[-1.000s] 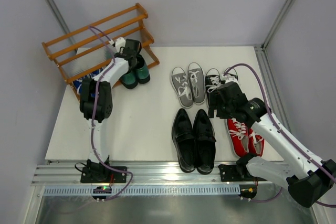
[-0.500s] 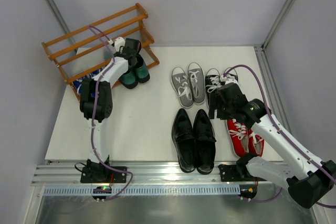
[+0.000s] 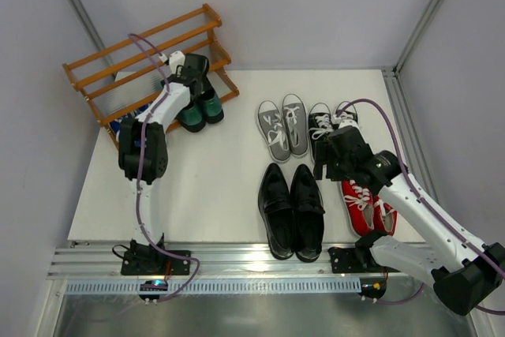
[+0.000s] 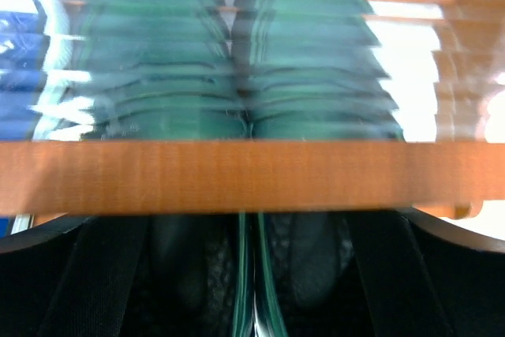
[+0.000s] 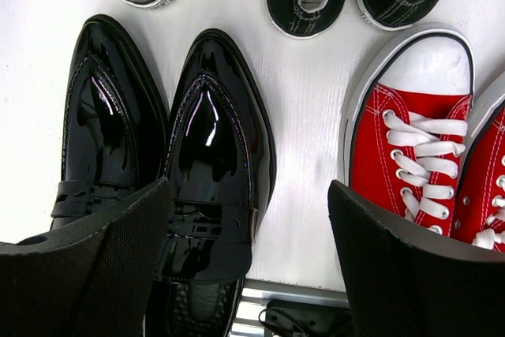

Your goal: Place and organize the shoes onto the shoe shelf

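Observation:
The dark green loafers (image 3: 202, 108) sit side by side at the right end of the shoe shelf (image 3: 142, 43), toes in under its rails. My left gripper (image 3: 192, 75) is over their heels. In the left wrist view a shelf rail (image 4: 237, 175) crosses the green loafers (image 4: 237, 76), and the left gripper (image 4: 252, 290) stands open with both heels between its wide-spread fingers (image 4: 71, 274). My right gripper (image 5: 248, 266) hangs open and holds nothing, above the black leather loafers (image 5: 213, 140) and the red sneakers (image 5: 410, 147).
Blue sneakers (image 3: 126, 124) lie on the shelf's lowest tier, left of the green pair. Grey sneakers (image 3: 284, 125) and black-and-white sneakers (image 3: 322, 122) stand mid-table, behind the black loafers (image 3: 292, 209) and the red sneakers (image 3: 369, 207). The metal rail runs along the near edge.
My left gripper was shut on the green loafers and has opened, letting them go at the shelf; it also shifted slightly toward the shelf. The right arm has not moved.

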### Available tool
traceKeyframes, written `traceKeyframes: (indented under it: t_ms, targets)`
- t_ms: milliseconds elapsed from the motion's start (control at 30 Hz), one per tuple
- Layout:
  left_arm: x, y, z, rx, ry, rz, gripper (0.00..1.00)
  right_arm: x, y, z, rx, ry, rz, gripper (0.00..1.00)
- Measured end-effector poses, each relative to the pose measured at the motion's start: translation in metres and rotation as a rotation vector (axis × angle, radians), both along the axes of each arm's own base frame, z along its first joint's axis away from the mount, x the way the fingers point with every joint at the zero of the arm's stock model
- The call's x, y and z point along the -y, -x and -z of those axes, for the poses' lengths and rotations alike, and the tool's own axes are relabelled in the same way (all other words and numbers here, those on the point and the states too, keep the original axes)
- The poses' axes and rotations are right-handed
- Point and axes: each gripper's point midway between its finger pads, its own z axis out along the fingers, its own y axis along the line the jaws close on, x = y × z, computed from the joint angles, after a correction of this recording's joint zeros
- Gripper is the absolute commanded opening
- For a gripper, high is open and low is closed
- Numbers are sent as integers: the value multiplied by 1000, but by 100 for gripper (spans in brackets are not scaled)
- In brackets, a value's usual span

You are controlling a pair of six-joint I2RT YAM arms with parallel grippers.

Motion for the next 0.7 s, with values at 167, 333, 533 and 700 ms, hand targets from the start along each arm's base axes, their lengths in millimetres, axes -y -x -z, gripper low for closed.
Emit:
traceKeyframes:
  t_ms: [167, 333, 533, 700]
  targets:
    - [18, 23, -14, -2, 32, 59, 100, -1, 0, 5, -4, -8, 0, 84]
    - [91, 80, -39, -15, 76, 241, 100, 3, 0, 8, 1, -8, 44, 100]
    - [271, 237, -51, -140, 208, 756, 100, 45, 4, 2, 10, 68, 288, 97]
    - [332, 383, -24, -362, 250, 1019, 99, 90, 8, -23, 64, 78, 523, 97]
